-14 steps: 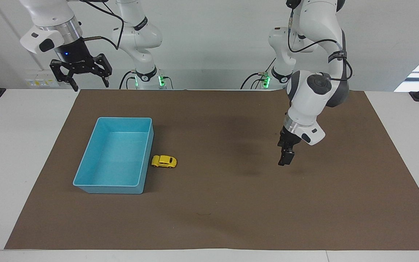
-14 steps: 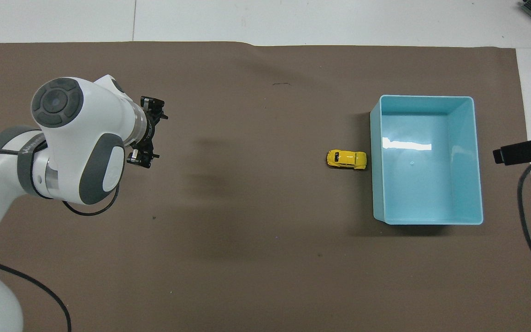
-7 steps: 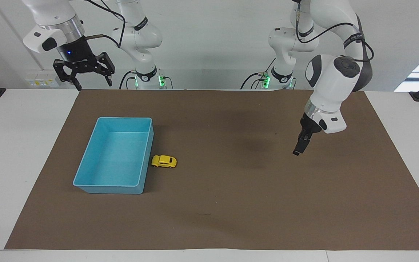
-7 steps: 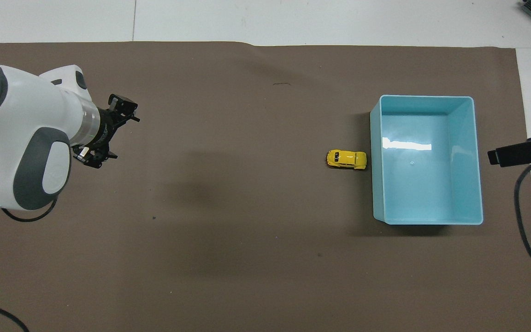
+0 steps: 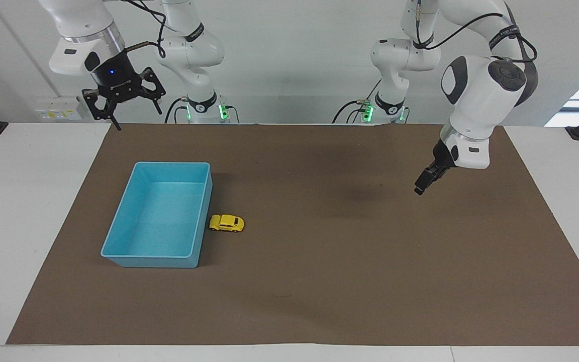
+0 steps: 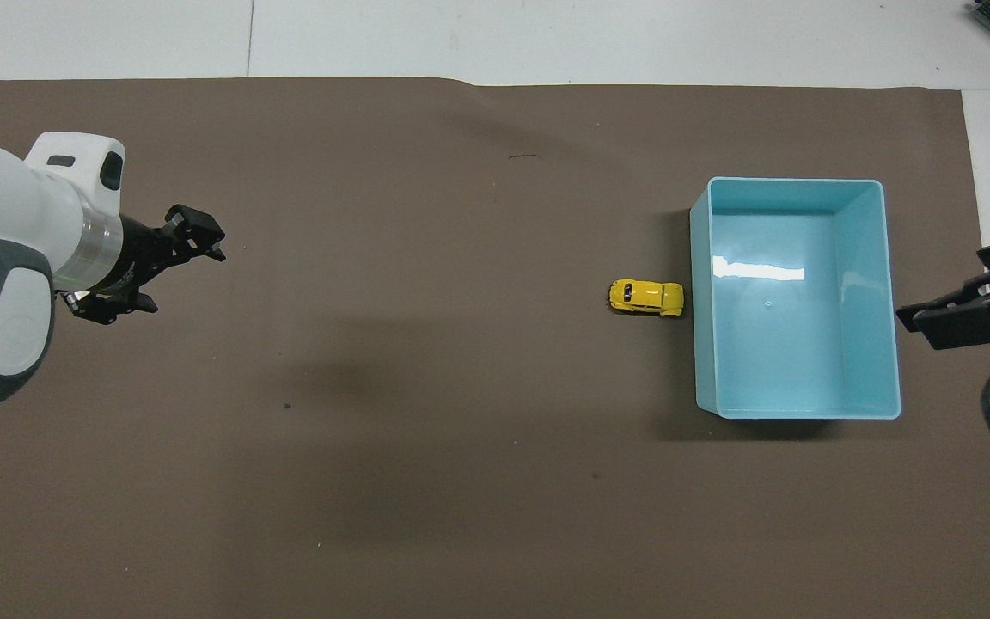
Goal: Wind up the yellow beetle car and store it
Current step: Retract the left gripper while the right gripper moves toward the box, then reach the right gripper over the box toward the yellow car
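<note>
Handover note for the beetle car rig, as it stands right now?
Left pincer: open, empty, in the air over the brown mat toward the left arm's end.
Right pincer: open, empty, raised near the table edge at the robots' end.
Yellow beetle car: on the mat, right beside the light-blue bin, on its wheels.
Bin: empty.
Done: nothing visible, car not stored.
Left: grasp car, wind it, place it in the bin.
</note>
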`<state>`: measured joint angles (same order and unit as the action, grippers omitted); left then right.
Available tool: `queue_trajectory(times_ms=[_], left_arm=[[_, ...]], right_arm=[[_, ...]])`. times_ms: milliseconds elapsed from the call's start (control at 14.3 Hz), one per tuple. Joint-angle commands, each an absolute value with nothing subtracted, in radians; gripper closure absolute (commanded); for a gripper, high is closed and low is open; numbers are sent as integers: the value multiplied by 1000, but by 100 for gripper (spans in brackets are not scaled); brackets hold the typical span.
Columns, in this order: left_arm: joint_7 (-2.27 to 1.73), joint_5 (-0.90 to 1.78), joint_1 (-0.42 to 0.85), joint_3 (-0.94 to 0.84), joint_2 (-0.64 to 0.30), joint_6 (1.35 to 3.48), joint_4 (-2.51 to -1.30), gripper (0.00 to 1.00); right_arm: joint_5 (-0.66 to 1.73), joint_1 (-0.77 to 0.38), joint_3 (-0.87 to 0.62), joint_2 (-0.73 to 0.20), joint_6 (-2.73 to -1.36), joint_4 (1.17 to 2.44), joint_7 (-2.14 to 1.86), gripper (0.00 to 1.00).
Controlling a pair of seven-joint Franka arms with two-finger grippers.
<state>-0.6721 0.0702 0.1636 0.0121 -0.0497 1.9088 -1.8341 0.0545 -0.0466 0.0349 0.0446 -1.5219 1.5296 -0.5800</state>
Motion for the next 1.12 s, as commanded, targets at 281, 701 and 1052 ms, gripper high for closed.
queue_trajectory(times_ms=[281, 701, 1052], left_arm=[[-228, 66, 68, 3, 49, 1770, -1850, 0], [-21, 11, 58, 6, 72, 1655, -1761, 0], [-2, -14, 66, -5, 77, 1533, -1658, 0]], right_arm=[[58, -81, -2, 49, -1591, 1608, -894, 0], [58, -112, -2, -44, -1643, 1611, -1112, 0], [58, -158, -2, -103, -1689, 1623, -1209, 0]])
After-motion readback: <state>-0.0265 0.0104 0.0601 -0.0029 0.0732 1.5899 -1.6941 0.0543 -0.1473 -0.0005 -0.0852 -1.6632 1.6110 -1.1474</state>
